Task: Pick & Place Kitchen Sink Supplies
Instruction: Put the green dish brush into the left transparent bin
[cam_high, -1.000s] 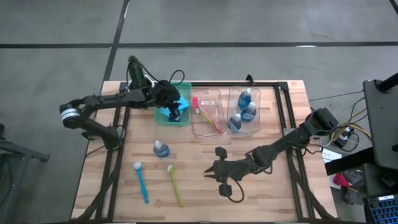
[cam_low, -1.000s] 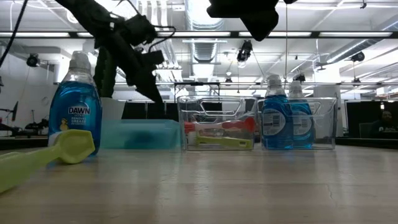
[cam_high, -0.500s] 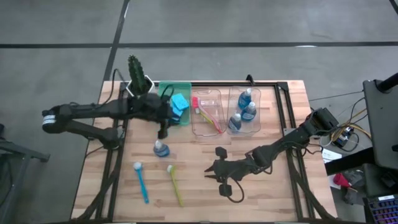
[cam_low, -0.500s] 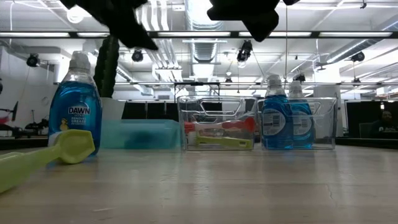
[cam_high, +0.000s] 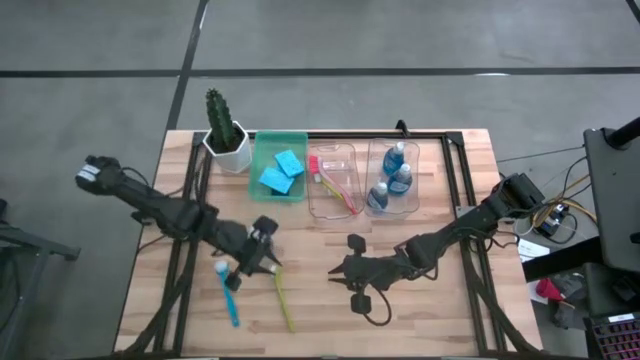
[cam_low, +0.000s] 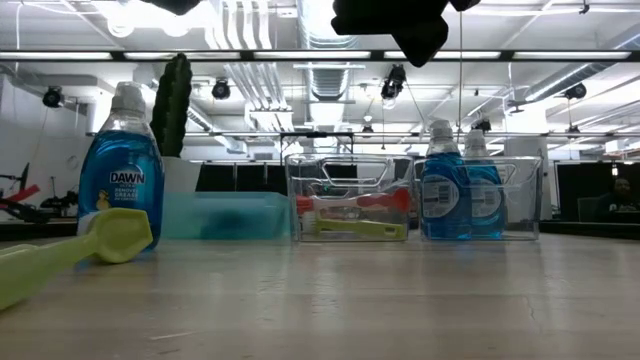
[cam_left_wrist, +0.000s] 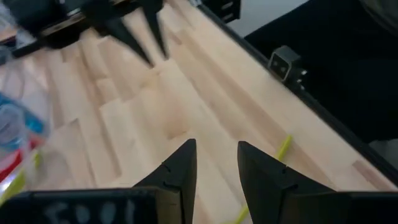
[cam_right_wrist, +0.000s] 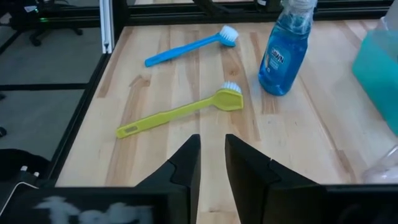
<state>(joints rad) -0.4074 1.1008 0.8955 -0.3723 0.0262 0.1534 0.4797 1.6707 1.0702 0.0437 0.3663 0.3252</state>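
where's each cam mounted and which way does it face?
High: overhead, straight down on the table; both arms, left claw, right claw.
Low: table height, level toward the bins; dark arm parts at top.
Left wrist: over bare wood, own fingers in front, right claw beyond.
Right wrist: own fingers, facing the yellow-green brush.
Shared: the standing bottle shows in low and right wrist views.
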